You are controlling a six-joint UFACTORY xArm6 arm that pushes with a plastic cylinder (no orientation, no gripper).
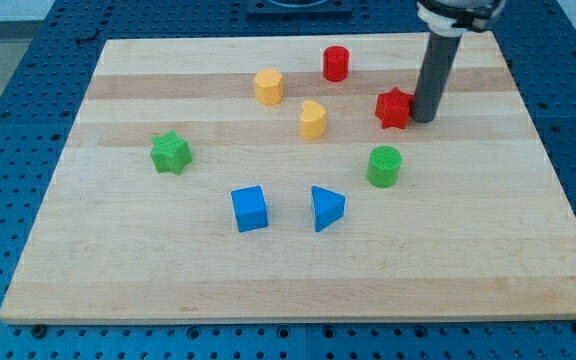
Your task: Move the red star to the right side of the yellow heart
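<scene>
Nearest the view's bottom sat a blue cube (250,209) and, just to its right, a blue triangular block (327,207). Green cylinder (385,166) stood above them toward the right; green star (170,152) well off to the left. Red star (394,108) lay right of the yellow heart (313,119), apart from it. My tip (423,119) rested against the red star's right side, touching or nearly so. No jaws to report: a plain rod. Yellow hexagonal block (268,86) and red cylinder (336,63) sat near the wooden board's (528,260) top.
</scene>
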